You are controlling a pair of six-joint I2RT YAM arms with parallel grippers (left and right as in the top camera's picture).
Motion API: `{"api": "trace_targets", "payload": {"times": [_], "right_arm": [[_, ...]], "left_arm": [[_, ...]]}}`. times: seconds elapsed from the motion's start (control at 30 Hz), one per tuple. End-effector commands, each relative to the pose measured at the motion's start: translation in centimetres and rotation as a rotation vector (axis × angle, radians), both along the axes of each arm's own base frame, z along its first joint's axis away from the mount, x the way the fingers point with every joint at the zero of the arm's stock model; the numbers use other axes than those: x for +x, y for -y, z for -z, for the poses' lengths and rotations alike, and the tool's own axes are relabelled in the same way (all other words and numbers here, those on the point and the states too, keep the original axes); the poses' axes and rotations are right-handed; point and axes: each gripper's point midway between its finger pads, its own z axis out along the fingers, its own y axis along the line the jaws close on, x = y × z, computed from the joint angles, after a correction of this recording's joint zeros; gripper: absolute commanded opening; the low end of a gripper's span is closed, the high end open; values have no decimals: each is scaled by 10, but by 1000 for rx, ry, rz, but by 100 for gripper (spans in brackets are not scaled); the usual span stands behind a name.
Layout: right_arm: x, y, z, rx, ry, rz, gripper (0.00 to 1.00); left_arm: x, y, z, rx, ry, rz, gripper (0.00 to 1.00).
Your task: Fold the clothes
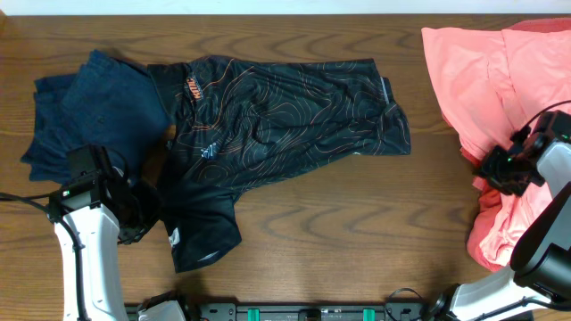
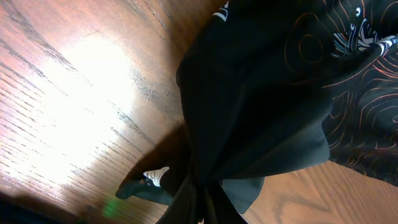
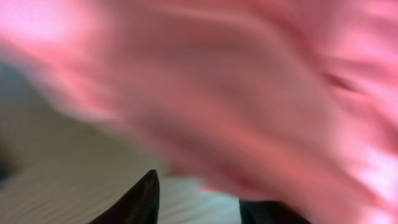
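The pink garment (image 3: 249, 93) is blurred in the right wrist view.

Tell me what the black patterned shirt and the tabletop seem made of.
The black patterned shirt looks like thin synthetic jersey, matte: soft drape wrinkles, printed orange contour lines. The tabletop is wood or wood-look laminate, semi-gloss: clear grain, and a glare patch in the left wrist view.

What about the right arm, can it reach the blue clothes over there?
Probably not. The right gripper sits by the pink clothes at one end, while the blue clothes lie at the other, with the black shirt spread between. The left gripper is nearer.
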Motion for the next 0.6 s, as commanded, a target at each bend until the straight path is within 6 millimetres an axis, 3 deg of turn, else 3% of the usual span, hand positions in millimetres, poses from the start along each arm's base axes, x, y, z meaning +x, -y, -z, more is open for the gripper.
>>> {"api": "trace_targets", "payload": {"times": [0.0,0.13,0.33,0.57], "right_arm": [[38,-65,-50,246,248,-199,45],[53,-110,-58,201,266,-330,57],[80,-160,-44,79,234,-303,61],[116,-188,-39,-84,322,-237,61]], "left_arm": [[0,1,-1,-5,6,16,6],[1,3,-2,-18,12,18,6],[1,3,-2,-18,12,18,6],[2,2,-2,-15,18,19,6]]}}
